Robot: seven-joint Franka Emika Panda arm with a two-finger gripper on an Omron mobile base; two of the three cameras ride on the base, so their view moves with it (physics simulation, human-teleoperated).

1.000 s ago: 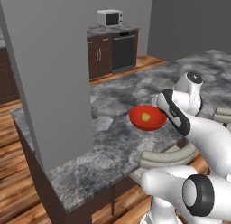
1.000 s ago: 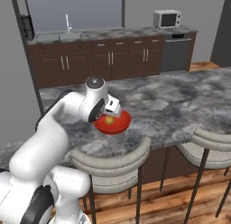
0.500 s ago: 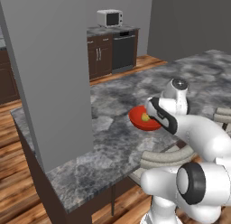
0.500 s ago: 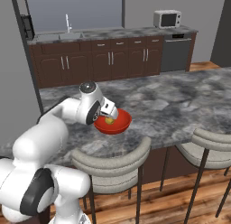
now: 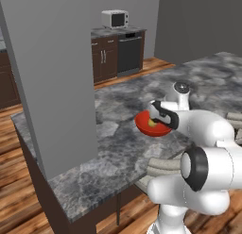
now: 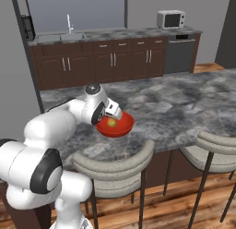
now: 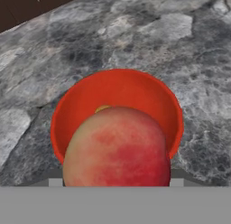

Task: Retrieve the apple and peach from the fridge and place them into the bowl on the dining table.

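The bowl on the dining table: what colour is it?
Glossy red-orange all over; the bowl shows best in the hand view, on the mottled grey dining table.

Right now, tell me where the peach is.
The peach fills the lower middle of the hand view, held just above the red bowl, with a yellowish fruit already in it. The bowl sits on the dining table near its stool-side edge.

The bowl (image 7: pixel 118 90) is glossy red-orange. Just ahead of the fingers, the peach (image 7: pixel 118 148) is pale yellow-green, blushed with mottled red. Beyond it, a yellow fruit (image 6: pixel 112 123) peeks out inside the bowl. The table (image 7: pixel 149 33) under the bowl is mottled grey stone, light and dark patches.
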